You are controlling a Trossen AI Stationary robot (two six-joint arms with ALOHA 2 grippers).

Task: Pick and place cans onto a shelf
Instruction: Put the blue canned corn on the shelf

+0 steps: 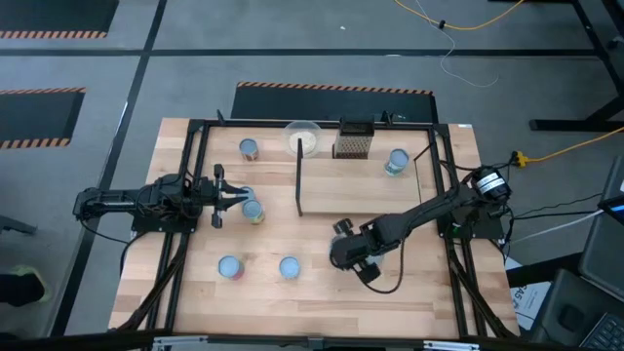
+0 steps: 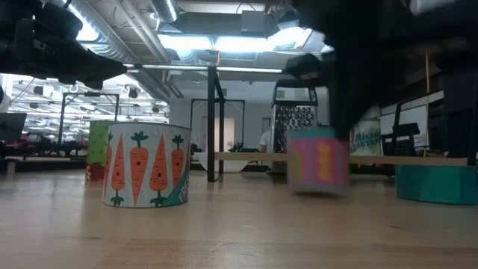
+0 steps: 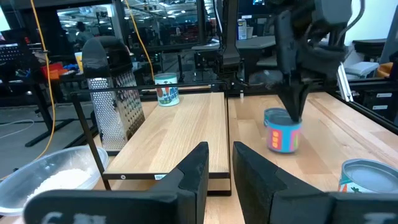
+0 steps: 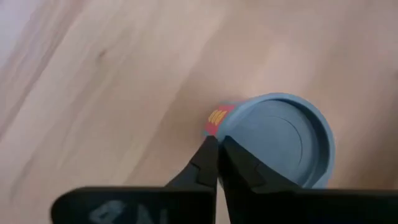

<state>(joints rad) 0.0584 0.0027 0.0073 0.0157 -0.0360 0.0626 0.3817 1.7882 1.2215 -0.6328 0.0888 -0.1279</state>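
A pink-labelled can (image 4: 280, 146) (image 3: 283, 132) (image 2: 319, 161) with a blue-grey top hangs just over the table from my right gripper (image 4: 217, 149) (image 1: 353, 252), which is shut with its fingertips at the can's edge. In the high view the gripper hides this can. My left gripper (image 3: 217, 165) (image 1: 226, 195) waits level at the table's left, open and holding nothing, beside a can (image 1: 253, 210). Four more cans (image 1: 249, 148) (image 1: 230, 267) (image 1: 290, 266) stand on the table. One can (image 1: 397, 162) stands on the shelf (image 1: 361, 190), whose black bar (image 1: 298, 180) runs along its left edge. My right gripper comes steeply from above and holds the pink can at the rim of its top (image 4: 239, 121) with its shut fingertips (image 4: 208, 155). The can's thin rim is between the fingers. The can is off the table; the left wrist view shows it upright.
A whitish bowl (image 1: 303, 136) and a dark grater (image 1: 354, 139) stand at the table's far edge behind the shelf. Black frame bars (image 1: 195, 156) run along the table's sides. In the low view a carrot-printed can (image 2: 147, 166) stands near the camera.
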